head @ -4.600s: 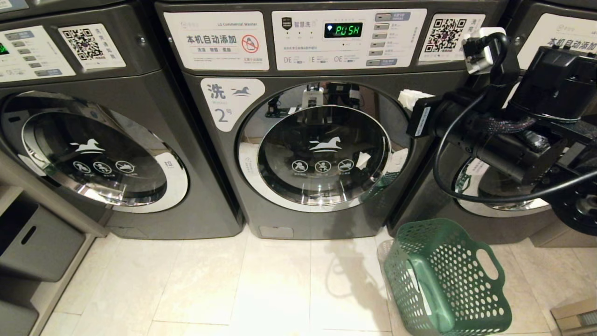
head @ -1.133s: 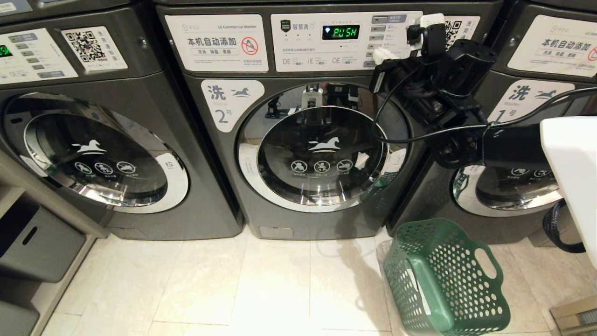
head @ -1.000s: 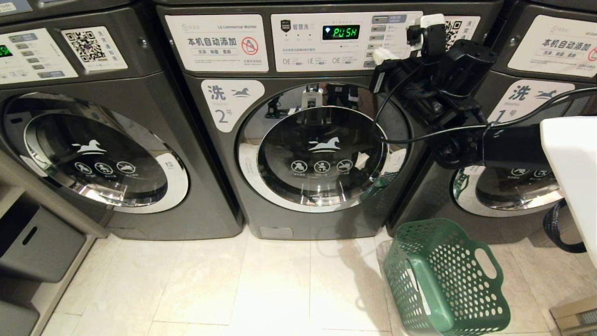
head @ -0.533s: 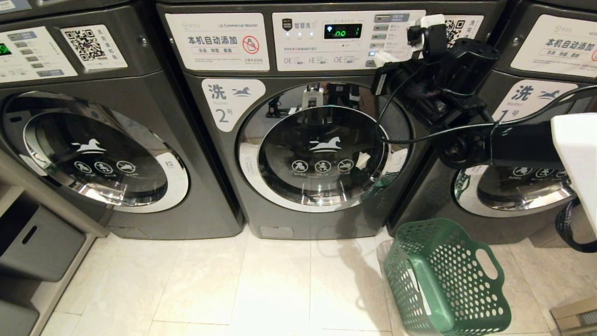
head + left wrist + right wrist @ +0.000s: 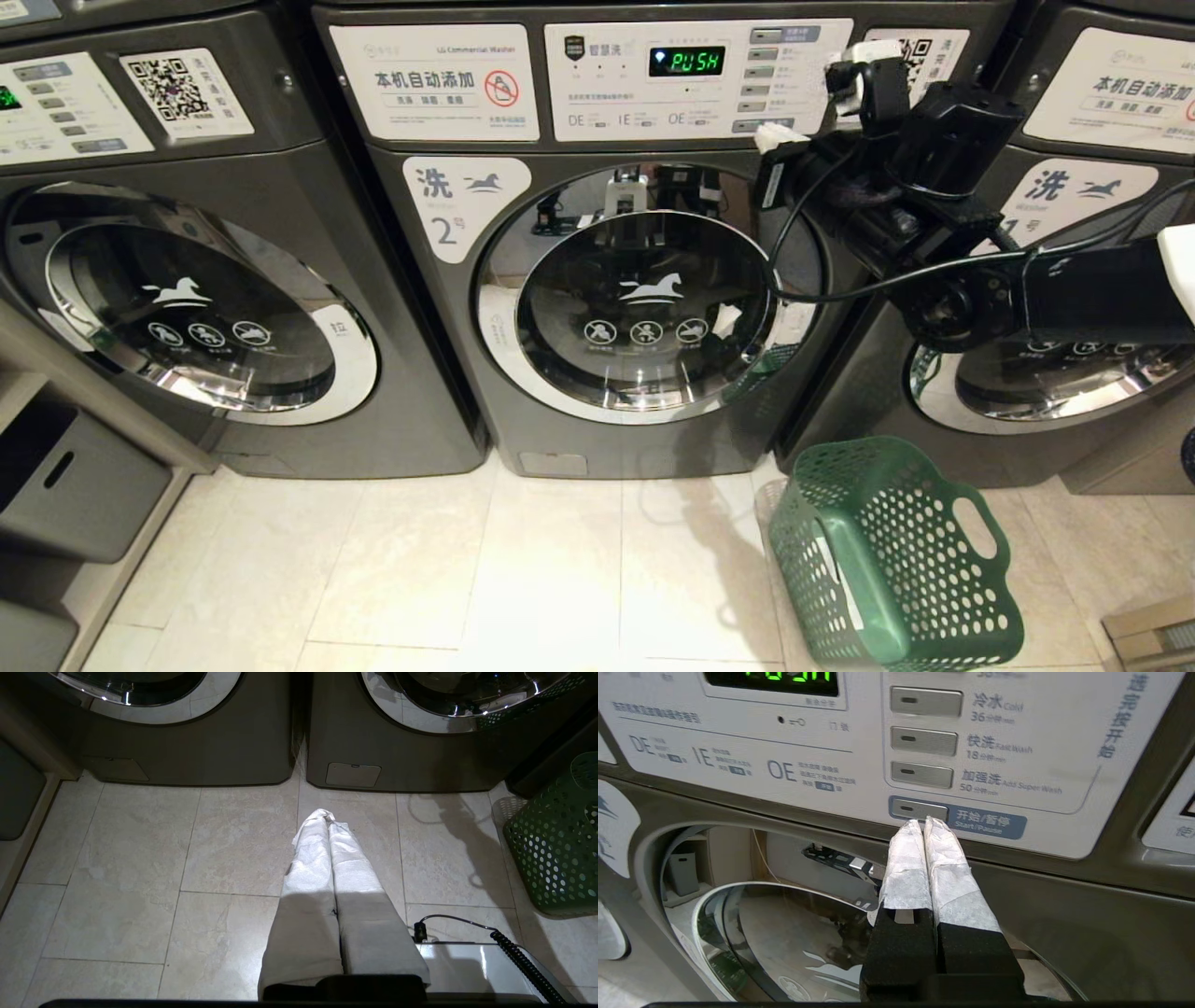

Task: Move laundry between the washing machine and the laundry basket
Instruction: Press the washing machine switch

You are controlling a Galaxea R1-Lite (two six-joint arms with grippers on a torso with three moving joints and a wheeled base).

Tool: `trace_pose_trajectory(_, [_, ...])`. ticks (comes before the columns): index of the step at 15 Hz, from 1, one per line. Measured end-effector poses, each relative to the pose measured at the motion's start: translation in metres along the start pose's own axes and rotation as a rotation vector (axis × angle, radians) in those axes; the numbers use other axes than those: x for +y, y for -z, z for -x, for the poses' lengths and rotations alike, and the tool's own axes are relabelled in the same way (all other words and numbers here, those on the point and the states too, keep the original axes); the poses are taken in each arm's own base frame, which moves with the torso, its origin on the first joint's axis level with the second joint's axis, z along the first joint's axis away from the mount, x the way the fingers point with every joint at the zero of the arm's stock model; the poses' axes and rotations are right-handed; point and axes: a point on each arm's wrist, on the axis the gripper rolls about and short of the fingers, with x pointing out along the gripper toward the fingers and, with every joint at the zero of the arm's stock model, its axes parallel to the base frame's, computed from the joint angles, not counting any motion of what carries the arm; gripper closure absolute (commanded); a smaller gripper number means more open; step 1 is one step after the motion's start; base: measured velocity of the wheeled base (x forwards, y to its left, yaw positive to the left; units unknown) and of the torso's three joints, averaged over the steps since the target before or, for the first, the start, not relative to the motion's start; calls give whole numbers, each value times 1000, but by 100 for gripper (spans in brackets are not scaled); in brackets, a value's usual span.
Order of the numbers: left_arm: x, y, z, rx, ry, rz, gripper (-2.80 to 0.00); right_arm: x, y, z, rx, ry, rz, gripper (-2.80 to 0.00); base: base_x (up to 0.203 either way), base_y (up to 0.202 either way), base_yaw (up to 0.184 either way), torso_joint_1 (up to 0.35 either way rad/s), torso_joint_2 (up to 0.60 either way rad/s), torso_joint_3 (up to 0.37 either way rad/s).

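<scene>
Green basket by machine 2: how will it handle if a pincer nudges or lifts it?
The basket looks like thin plastic full of holes and holds nothing visible, so probably light. It already leans on the smooth tile floor, so a nudge likely slides or tips it. The cut-out handle should allow a lift, perhaps with some flex.

This is a self-service laundry: three dark grey commercial front-loaders stand side by side on a tiled floor (image 5: 523,569), the washing machine (image 5: 616,280) numbered 2 among them, each bearing QR payment stickers (image 5: 177,89) and printed instruction panels.
</scene>
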Motion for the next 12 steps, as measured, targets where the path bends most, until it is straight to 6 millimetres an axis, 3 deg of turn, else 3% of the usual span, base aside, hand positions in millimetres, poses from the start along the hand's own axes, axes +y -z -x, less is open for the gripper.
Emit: trace_pose_trajectory(12, [0, 0, 0, 0, 0, 0, 0, -1, -12, -11, -66, -2, -11, 0, 0, 0, 0, 0, 0, 0])
